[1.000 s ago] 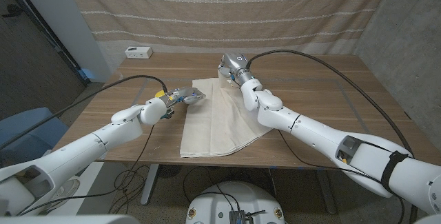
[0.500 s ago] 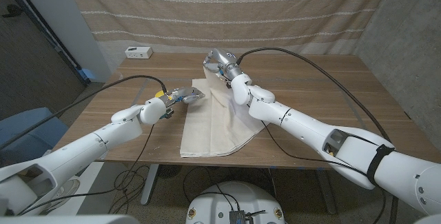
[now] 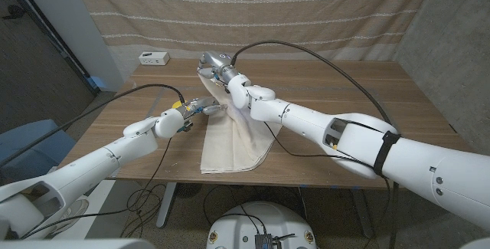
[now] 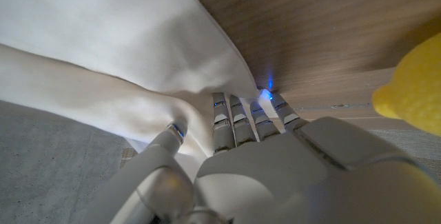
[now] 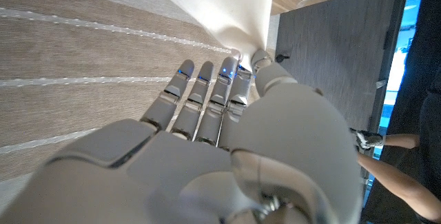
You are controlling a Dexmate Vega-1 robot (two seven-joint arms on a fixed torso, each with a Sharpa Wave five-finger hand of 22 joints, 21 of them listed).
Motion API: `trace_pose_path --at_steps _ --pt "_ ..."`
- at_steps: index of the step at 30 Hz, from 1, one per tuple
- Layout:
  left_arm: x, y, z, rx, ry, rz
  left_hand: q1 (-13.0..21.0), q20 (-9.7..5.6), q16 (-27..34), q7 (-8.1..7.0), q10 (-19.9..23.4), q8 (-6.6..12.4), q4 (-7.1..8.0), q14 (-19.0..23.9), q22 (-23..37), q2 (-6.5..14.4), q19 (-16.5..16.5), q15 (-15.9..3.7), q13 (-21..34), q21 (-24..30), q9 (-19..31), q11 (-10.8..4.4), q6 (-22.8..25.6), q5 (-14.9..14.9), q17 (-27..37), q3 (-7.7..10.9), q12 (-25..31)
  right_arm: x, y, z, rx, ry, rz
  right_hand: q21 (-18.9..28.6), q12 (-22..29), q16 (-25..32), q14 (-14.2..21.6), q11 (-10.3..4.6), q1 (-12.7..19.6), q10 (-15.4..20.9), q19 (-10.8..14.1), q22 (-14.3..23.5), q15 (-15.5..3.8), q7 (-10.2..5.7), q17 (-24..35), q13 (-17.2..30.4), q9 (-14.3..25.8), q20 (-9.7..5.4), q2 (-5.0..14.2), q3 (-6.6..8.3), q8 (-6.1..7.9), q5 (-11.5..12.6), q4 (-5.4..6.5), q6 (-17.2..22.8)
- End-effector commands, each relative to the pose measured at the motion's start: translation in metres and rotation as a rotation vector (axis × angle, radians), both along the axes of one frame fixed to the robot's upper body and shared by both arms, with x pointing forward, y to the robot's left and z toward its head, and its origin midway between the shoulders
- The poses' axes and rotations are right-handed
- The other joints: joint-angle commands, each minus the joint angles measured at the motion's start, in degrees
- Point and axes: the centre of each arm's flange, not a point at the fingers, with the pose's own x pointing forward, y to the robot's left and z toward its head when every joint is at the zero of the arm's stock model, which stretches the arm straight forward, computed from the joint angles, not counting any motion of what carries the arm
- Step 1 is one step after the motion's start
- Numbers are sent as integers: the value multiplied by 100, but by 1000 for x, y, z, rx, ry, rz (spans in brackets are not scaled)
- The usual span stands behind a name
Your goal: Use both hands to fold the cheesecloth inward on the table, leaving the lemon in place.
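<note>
Meanwhile cheesecloth (image 3: pixel 230 138) pinched by both hands (left (image 3: pixel 205 107), right (image 3: pixel 217 63)).

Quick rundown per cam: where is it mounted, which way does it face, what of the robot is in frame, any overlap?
Head view: fixed on the head, looking down at the wooden table; both arms enter from the bottom corners, left hand and right hand on the cream cheesecloth.
Left wrist view: along the left hand's back, at cheesecloth, table and yellow lemon.
Right wrist view: along the right hand's back, at gripped cheesecloth.
Shared: all three see the cheesecloth.
</note>
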Motion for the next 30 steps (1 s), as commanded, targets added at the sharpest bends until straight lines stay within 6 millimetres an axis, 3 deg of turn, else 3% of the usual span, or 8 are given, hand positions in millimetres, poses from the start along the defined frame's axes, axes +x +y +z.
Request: trace_pose_path --at_steps 1,5,6,11,14,17,20,30 --pt "1 1 0 1 7 6 -74 -3 -6 35 16 17 -3 16 28 99 2 -197 13 -18 12 22 22 10 -7 46 -16 69 -52 -38 -268 320 -314 -76 -211 -103 -319 68 -204 -458 -253 11 -391 -133 21 -12 -20 40 147 -85 -419 7 173 -715" --pt "0 0 1 3 2 6 -75 -1 -8 34 15 18 -4 11 28 100 5 -196 13 -22 12 30 23 10 -8 50 -17 75 -64 -40 -310 323 -326 -142 -666 -525 -1223 180 -1232 -1772 -1083 -2 -34 -356 -103 -76 -16 296 -119 -529 -1373 39 566 -2351" --pt "-1 0 1 4 2 5 -75 -1 -8 34 14 17 -4 11 28 100 4 -192 13 -23 12 31 21 10 -8 50 -17 76 -67 -39 -309 328 -331 -150 -681 -561 -1354 247 -1447 -1957 -1211 -3 10 -388 -120 -82 -11 344 -217 -652 -1404 47 634 -2547" --pt "-4 -3 2 11 -1 3 -75 3 -6 34 15 18 -6 14 28 105 6 -197 13 -28 12 20 20 11 -8 56 -17 83 -83 -33 -267 364 -366 -165 -695 -640 -2121 390 -2530 -3067 -2083 3 252 -400 -213 -122 2 627 -865 -1371 -1434 217 940 -3711" --pt "-7 -5 4 14 -7 1 -74 -2 -6 33 10 15 -7 15 28 107 4 -192 13 -32 12 21 12 11 -9 60 -19 87 -94 -28 -179 389 -358 -147 -681 -633 -2252 420 -2736 -3219 -2174 4 305 -361 -226 -125 5 672 -1011 -1530 -1430 268 1006 -3961" --pt "-14 -6 9 15 -27 -1 -75 -2 -11 35 3 6 -9 1 29 107 5 -163 13 -38 12 22 -13 11 -9 63 -22 90 -104 -19 -86 361 -347 -134 -652 -604 -2233 427 -2803 -3192 -2176 5 319 -337 -221 -125 9 690 -953 -1538 -1412 290 1055 -3986" --pt "-27 -6 18 6 -67 -3 -82 80 24 34 -30 6 -28 87 29 67 20 -15 14 -52 11 41 -28 3 -5 56 -33 87 -118 -13 14 331 -317 -80 -564 -534 -2145 428 -2719 -3046 -2109 3 301 -314 -241 -130 11 697 -623 -1395 -1315 363 1058 -3867" --pt "-98 -4 49 -2 -327 8 281 474 186 139 598 120 -610 1242 36 26 760 213 14 51 4 152 363 -8 14 249 132 84 -142 -7 86 303 -365 -55 -496 -481 -2030 455 -2668 -2859 -2060 0 315 -286 -276 -138 7 706 -433 -1314 -1253 367 1036 -3687"
